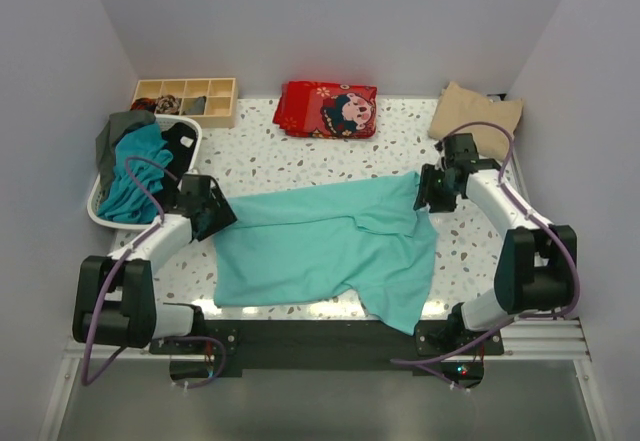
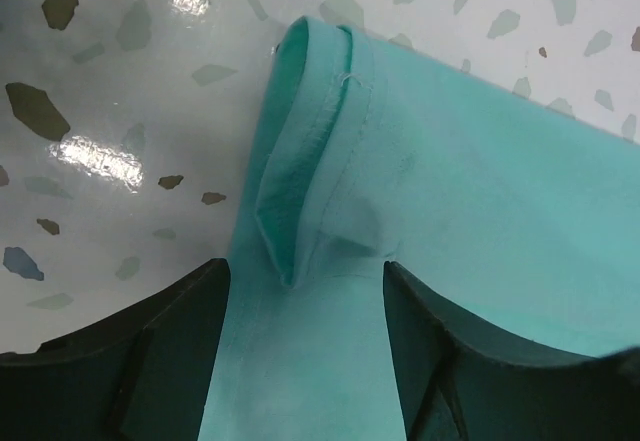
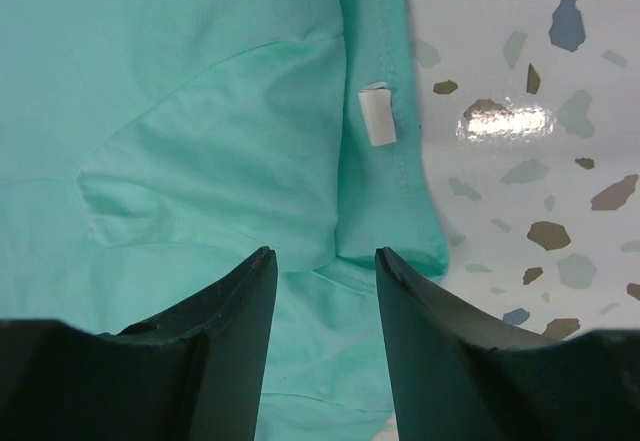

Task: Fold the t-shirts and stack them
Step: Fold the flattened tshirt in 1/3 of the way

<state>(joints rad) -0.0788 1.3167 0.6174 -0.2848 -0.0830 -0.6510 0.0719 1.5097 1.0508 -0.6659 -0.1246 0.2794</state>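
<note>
A light turquoise t-shirt [image 1: 320, 246] lies spread and rumpled across the middle of the table, one part hanging over the front edge. My left gripper [image 1: 222, 216] is at its left end. In the left wrist view that gripper [image 2: 305, 264] stands open over a folded hem [image 2: 300, 181], not pinching the cloth. My right gripper [image 1: 428, 196] is at the shirt's far right corner. The right wrist view has it [image 3: 322, 251] open over the cloth beside a small white label [image 3: 377, 118]. A beige tee [image 1: 477, 116] lies folded at the back right.
A white basket [image 1: 100, 211] at the left holds a darker teal tee [image 1: 135, 176], a black one [image 1: 180, 141] and a grey-green one [image 1: 120, 131]. A wooden divided tray [image 1: 185, 96] and a red printed folded cloth [image 1: 327, 109] sit along the back wall.
</note>
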